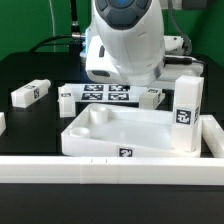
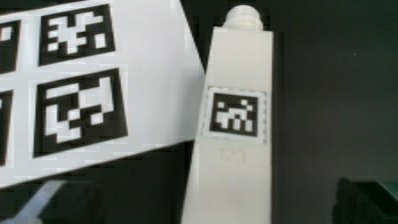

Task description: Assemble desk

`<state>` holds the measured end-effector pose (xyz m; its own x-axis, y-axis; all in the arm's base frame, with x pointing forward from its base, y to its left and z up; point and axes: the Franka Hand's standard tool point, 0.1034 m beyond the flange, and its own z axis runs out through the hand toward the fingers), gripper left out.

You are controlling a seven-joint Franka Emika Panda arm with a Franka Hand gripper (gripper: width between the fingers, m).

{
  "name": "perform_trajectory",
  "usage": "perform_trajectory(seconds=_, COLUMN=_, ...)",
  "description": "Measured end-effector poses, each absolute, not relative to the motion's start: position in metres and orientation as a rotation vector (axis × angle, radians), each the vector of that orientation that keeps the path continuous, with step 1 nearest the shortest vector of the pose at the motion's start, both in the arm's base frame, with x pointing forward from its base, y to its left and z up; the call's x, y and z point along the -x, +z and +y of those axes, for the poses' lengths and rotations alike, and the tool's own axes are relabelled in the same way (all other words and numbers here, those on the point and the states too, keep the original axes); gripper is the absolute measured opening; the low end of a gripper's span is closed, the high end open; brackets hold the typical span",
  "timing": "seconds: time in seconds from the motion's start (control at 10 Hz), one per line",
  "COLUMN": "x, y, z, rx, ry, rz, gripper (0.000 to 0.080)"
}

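The white rimmed tabletop (image 1: 130, 135) lies flat in the middle, sockets up. One leg (image 1: 187, 115) stands upright at its corner on the exterior view's right. Another leg (image 1: 150, 95) lies just beyond the tabletop beside the marker board (image 1: 105, 95). In the wrist view this leg (image 2: 231, 130) runs lengthwise with its tag up and its peg end away. My gripper (image 2: 210, 205) is open, a dark finger (image 2: 43, 205) on either side of the leg, not touching it. Two more legs lie to the exterior view's left (image 1: 30, 93) (image 1: 65, 101).
A long white border bar (image 1: 110, 166) runs along the front, with another piece (image 1: 2, 122) at the exterior view's left edge. The arm's white body (image 1: 125, 45) hangs over the marker board (image 2: 71, 90) and hides the gripper in the exterior view.
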<state>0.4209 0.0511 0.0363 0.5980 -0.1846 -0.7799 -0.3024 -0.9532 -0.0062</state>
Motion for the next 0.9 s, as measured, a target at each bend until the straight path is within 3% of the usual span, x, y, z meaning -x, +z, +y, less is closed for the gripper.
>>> perform_trajectory(seconds=0.9, x=-0.409, y=0.012, z=0.055, rx=2.692, ry=1.302, rz=0.414, gripper=0.0649)
